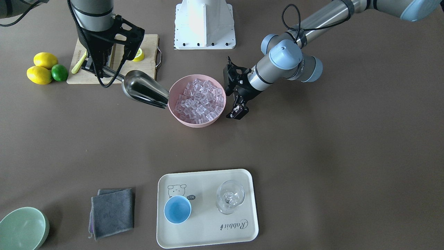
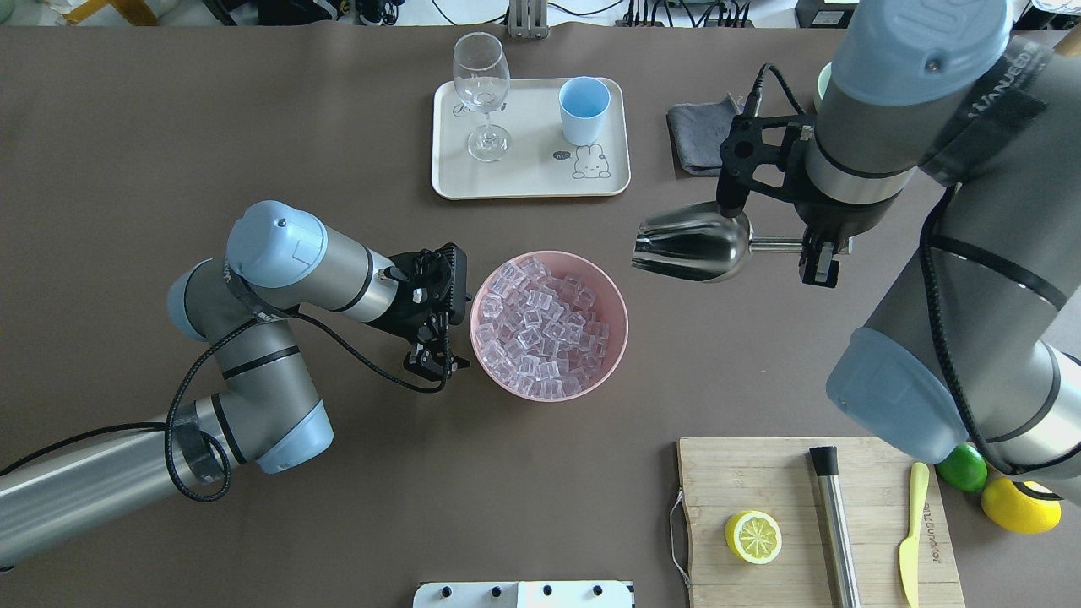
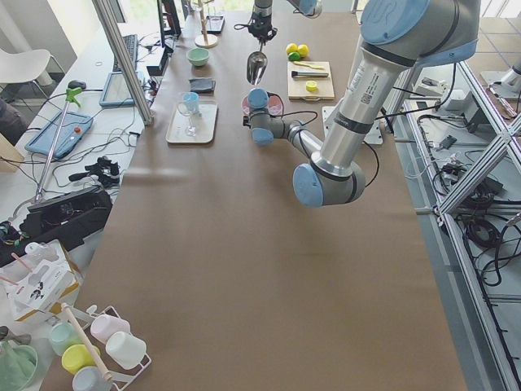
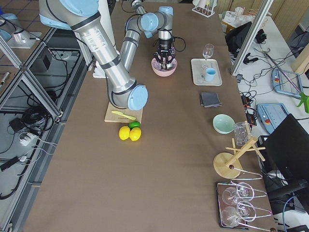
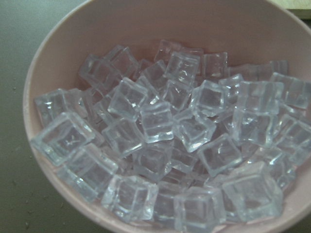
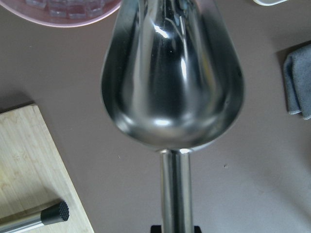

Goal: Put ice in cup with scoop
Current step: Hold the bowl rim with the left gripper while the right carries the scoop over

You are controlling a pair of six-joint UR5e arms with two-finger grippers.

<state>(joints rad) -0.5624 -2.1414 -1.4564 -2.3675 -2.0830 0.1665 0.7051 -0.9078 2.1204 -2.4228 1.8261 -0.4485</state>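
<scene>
The ice fills a pink bowl at mid-table, also seen in the front view and close up in the left wrist view. My right gripper is shut on the handle of the steel scoop. The scoop is empty and held level above the table beside the bowl, with its mouth toward the bowl. My left gripper is open and empty at the bowl's opposite side, close to the rim. The light-blue cup stands empty on a cream tray on the far side.
A clear stemmed glass shares the tray. A grey cloth lies beside the tray. A cutting board near the right arm holds a half lemon, a steel cylinder and a yellow knife. A green bowl sits at the far corner.
</scene>
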